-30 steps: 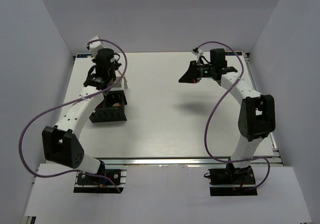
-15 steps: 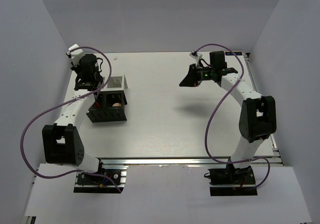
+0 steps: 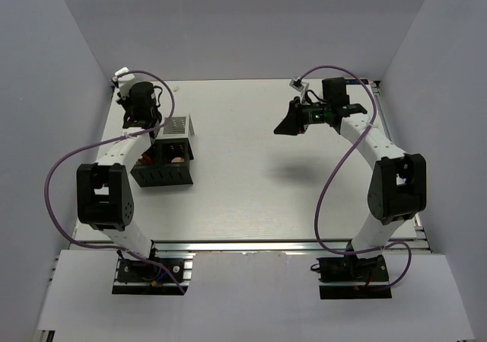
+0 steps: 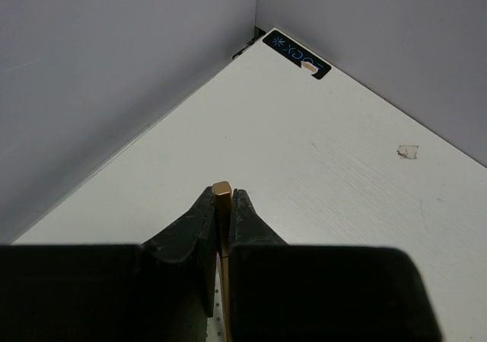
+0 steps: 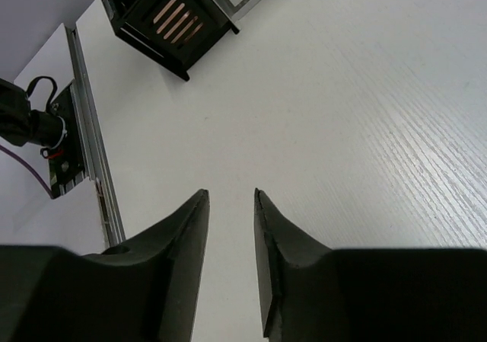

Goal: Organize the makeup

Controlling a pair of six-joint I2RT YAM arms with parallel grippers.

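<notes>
In the left wrist view my left gripper is shut on a thin wooden stick, whose golden-brown tip pokes just past the fingertips. From above, the left gripper hovers near the table's far left corner, just behind the black organizer box. A peach-pink disc lies in one compartment of that box. My right gripper is open with nothing between its fingers and only bare table beneath. Seen from above, the right gripper hangs over the far right part of the table. Some reddish makeup is also in view in the box.
A grey perforated panel leans at the box's back. Grey walls close in the table on the left, back and right. A black sticker marks the far left corner. The right wrist view shows the organizer box and the front rail.
The left arm has swung left and down from behind the box toward the far left corner, still holding the stick. The right gripper's jaws have parted from shut to open.
</notes>
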